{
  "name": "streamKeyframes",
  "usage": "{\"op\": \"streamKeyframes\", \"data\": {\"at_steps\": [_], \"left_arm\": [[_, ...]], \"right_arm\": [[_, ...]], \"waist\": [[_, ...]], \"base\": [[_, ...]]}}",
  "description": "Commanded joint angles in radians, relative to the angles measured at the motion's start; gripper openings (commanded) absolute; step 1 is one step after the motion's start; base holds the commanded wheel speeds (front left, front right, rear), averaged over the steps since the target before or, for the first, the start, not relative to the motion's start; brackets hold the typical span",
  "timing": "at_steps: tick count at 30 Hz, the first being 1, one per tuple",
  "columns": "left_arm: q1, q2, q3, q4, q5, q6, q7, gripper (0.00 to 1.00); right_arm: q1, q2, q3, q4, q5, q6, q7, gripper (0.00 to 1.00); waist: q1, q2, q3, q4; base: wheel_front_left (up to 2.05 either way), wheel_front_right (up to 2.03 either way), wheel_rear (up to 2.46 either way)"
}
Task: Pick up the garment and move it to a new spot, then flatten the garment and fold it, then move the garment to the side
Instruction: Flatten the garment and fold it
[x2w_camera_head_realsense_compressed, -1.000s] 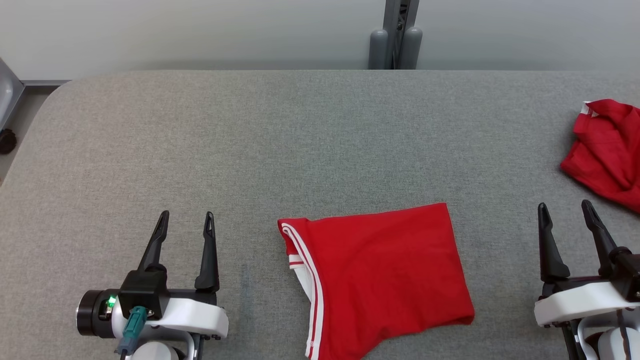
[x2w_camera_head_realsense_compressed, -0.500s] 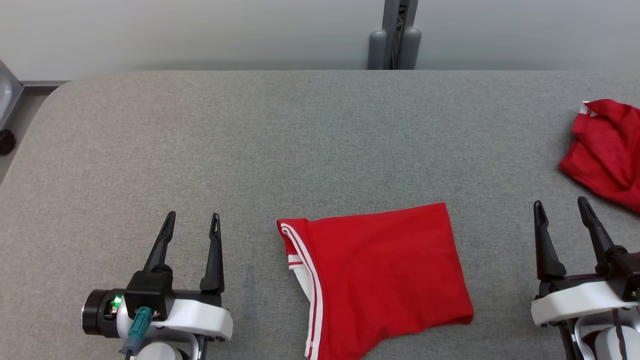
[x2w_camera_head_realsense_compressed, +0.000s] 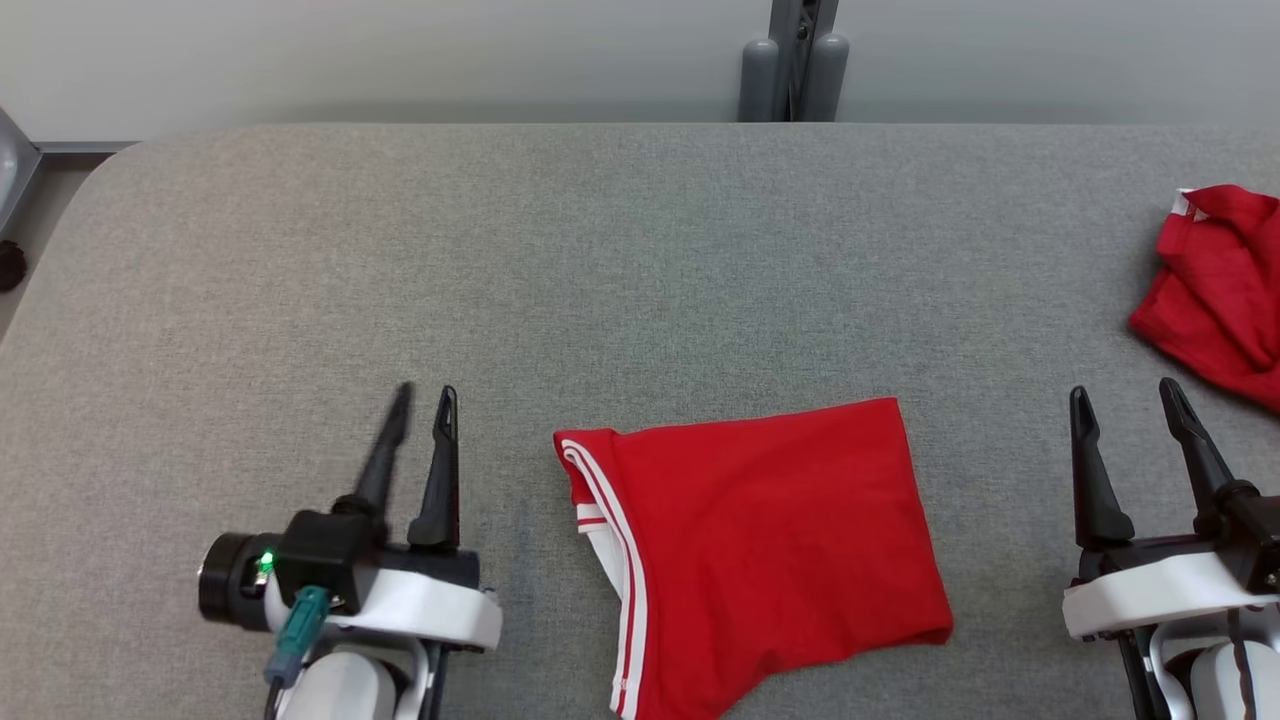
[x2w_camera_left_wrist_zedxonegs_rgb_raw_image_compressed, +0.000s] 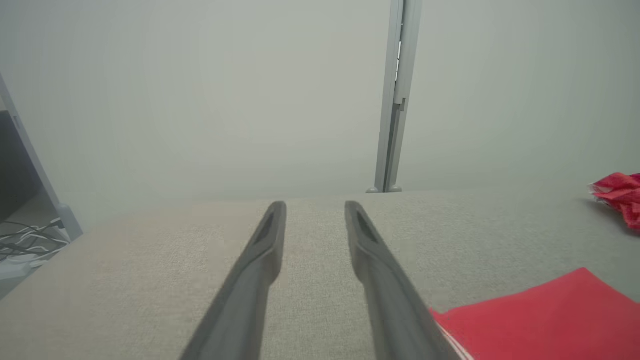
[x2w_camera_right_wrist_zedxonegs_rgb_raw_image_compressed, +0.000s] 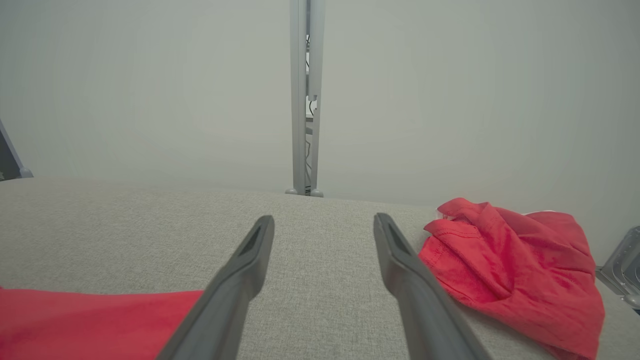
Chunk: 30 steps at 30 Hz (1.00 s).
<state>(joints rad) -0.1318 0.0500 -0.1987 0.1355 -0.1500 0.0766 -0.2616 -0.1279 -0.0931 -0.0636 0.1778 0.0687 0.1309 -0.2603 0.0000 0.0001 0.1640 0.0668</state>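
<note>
The garment (x2w_camera_head_realsense_compressed: 770, 540) is a red piece with white stripes along its left hem, lying folded flat on the grey table (x2w_camera_head_realsense_compressed: 600, 250) near the front edge. It also shows in the left wrist view as the red cloth (x2w_camera_left_wrist_zedxonegs_rgb_raw_image_compressed: 550, 315) at the lower right, and in the right wrist view as the red cloth (x2w_camera_right_wrist_zedxonegs_rgb_raw_image_compressed: 90, 320) at the lower left. My left gripper (x2w_camera_head_realsense_compressed: 425, 392) hovers just left of the garment, jaws narrowed but still apart, nothing between them (x2w_camera_left_wrist_zedxonegs_rgb_raw_image_compressed: 314, 206). My right gripper (x2w_camera_head_realsense_compressed: 1122, 390) stands wide open to the garment's right, empty (x2w_camera_right_wrist_zedxonegs_rgb_raw_image_compressed: 324, 218).
A second red garment (x2w_camera_head_realsense_compressed: 1215, 290), crumpled, lies at the table's right edge, close beyond my right gripper (x2w_camera_right_wrist_zedxonegs_rgb_raw_image_compressed: 510, 270). A grey post (x2w_camera_head_realsense_compressed: 795, 60) stands behind the table's far edge. The table's rounded left corner borders floor with cables (x2w_camera_left_wrist_zedxonegs_rgb_raw_image_compressed: 30, 240).
My left gripper has moved forward and to the right, closer to the garment, and its jaws have narrowed. The head view shifted slightly. The right gripper stays open in place.
</note>
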Motion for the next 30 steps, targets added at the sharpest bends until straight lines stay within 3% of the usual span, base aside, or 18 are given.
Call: {"op": "streamKeyframes", "data": {"at_steps": [1, 8, 16, 26, 30], "left_arm": [[-0.026, 0.002, -0.018, -0.017, -0.002, -0.005, -0.004, 0.00], [-0.058, 0.003, -0.197, -0.048, -0.047, 0.000, -0.004, 0.00], [-0.105, 0.004, -0.404, 0.108, -0.100, -0.011, -0.004, 0.00], [-0.160, 0.003, -0.423, 0.364, -0.191, 0.031, -0.004, 0.00], [-0.174, 0.004, -0.397, 0.400, -0.210, 0.042, -0.004, 0.00]], "right_arm": [[-0.011, -0.001, -0.004, 0.001, -0.003, 0.000, -0.007, 1.00], [-0.026, 0.001, -0.010, 0.005, -0.002, 0.000, -0.006, 1.00], [-0.049, 0.001, -0.005, 0.012, -0.002, 0.000, -0.006, 1.00], [-0.064, -0.003, -0.009, 0.016, 0.002, 0.000, -0.006, 1.00], [-0.063, -0.003, -0.016, 0.018, 0.003, 0.000, -0.006, 1.00]], "waist": [[0.0000, -0.0001, 0.003, -0.003], [0.0000, -0.0001, 0.023, -0.018], [0.0000, -0.0001, 0.049, -0.040], [0.0000, -0.0001, 0.063, -0.050], [0.0000, -0.0001, 0.066, -0.043]], "base": [[0.00, 0.00, 0.00], [0.00, 0.00, 0.00], [0.00, 0.00, 0.00], [0.00, 0.00, 0.00], [0.00, 0.00, 0.00]]}}
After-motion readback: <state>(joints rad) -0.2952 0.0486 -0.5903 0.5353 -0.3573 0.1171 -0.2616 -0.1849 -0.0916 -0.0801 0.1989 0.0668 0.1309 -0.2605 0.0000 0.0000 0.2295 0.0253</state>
